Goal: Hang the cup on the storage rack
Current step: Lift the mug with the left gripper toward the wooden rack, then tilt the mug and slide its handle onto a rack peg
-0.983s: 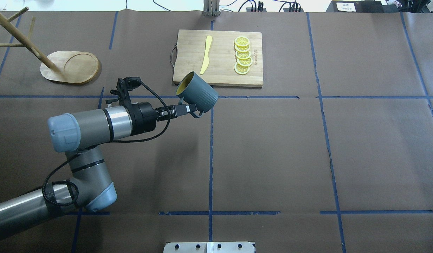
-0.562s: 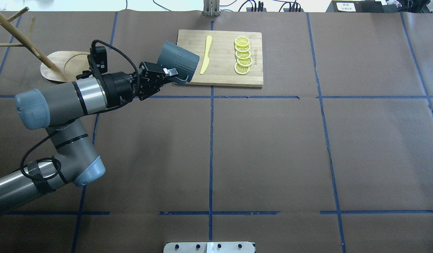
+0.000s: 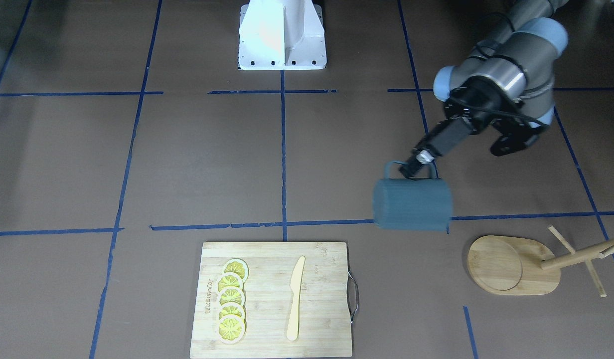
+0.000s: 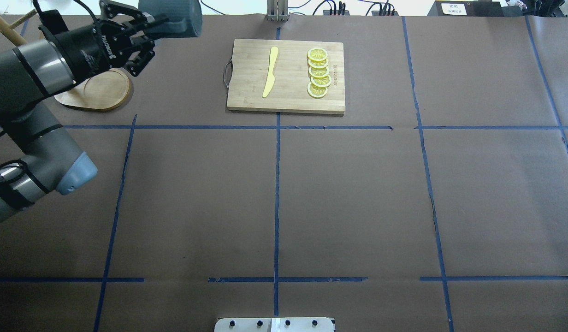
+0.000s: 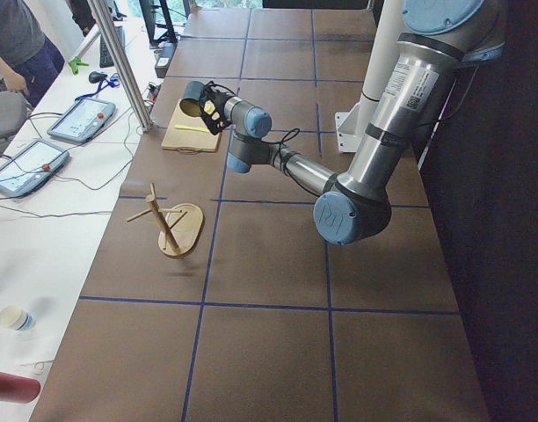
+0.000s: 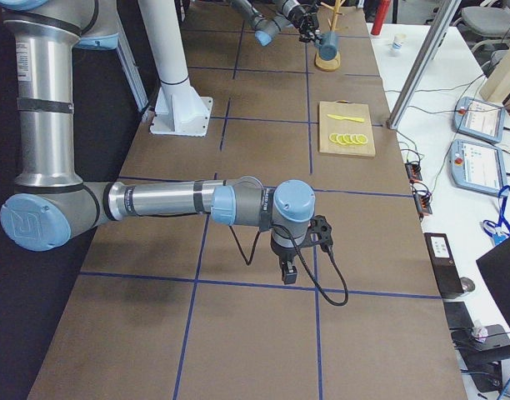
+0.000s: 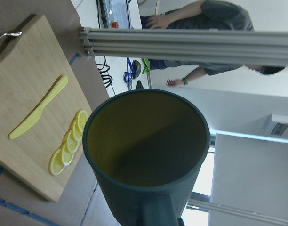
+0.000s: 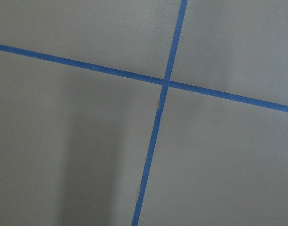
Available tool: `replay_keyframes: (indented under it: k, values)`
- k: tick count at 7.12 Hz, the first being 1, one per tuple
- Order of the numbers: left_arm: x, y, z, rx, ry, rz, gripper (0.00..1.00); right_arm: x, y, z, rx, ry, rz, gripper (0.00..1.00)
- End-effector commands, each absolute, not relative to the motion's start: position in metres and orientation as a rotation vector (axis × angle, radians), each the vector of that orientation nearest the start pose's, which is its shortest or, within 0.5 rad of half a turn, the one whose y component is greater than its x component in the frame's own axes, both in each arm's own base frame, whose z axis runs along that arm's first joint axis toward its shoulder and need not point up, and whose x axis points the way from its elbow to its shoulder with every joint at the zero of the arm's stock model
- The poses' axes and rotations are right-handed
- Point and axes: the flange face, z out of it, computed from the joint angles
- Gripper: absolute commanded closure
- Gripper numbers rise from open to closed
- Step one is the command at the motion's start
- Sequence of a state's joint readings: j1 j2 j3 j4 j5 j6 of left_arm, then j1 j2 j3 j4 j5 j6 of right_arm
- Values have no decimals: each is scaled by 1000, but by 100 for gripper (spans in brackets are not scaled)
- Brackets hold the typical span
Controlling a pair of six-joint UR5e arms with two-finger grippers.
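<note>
The dark blue-grey ribbed cup [image 3: 411, 204] hangs in the air on its side, held by its loop handle in my left gripper [image 3: 412, 168], which is shut on it. In the overhead view the cup [image 4: 173, 20] is at the far left edge, just right of the storage rack. The left wrist view looks into its yellow interior [image 7: 144, 136]. The wooden rack has an oval base [image 3: 511, 264] and a pole with pegs [image 3: 581, 254]; its base also shows in the overhead view [image 4: 99, 90]. My right gripper [image 6: 288, 273] hovers low over the table; I cannot tell if it is open or shut.
A bamboo cutting board [image 4: 247, 92] with a metal handle lies at the far middle, with a yellow knife [image 4: 270, 71] and several lemon slices [image 4: 318, 74] on it. The robot's white base [image 3: 282, 35] stands at the near edge. Blue tape lines cross the brown table.
My left arm has swung left and toward the far edge, carrying the cup from beside the cutting board to just right of the rack. The cup has turned, its mouth now facing the wrist.
</note>
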State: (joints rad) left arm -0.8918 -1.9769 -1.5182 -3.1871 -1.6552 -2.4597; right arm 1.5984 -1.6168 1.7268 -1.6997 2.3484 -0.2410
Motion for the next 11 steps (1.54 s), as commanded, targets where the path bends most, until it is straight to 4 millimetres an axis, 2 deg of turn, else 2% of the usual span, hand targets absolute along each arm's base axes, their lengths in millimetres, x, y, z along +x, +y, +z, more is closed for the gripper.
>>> replay_keyframes:
  k: [1,4,7,8,9,10,11]
  values:
    - [223,-544,312,-178,2198,-1178,100,76,-467,617,86,-774,-196,0]
    - [179,-555,330,-293,2231,-1330,100,76,-467,617,88,-774,-197,0]
    - [144,-552,357,-387,2264,-1429,100,76,-467,615,90,-774,-198,0]
    - [140,-548,381,-392,2287,-1411,100,76,-467,615,90,-774,-198,0]
    - [142,-547,418,-397,2308,-1387,99,76,-467,615,90,-774,-198,0]
    - [145,-549,435,-399,2306,-1385,99,76,-467,614,91,-774,-197,0]
    - [145,-548,442,-400,2310,-1383,99,76,-467,614,91,-774,-197,0]
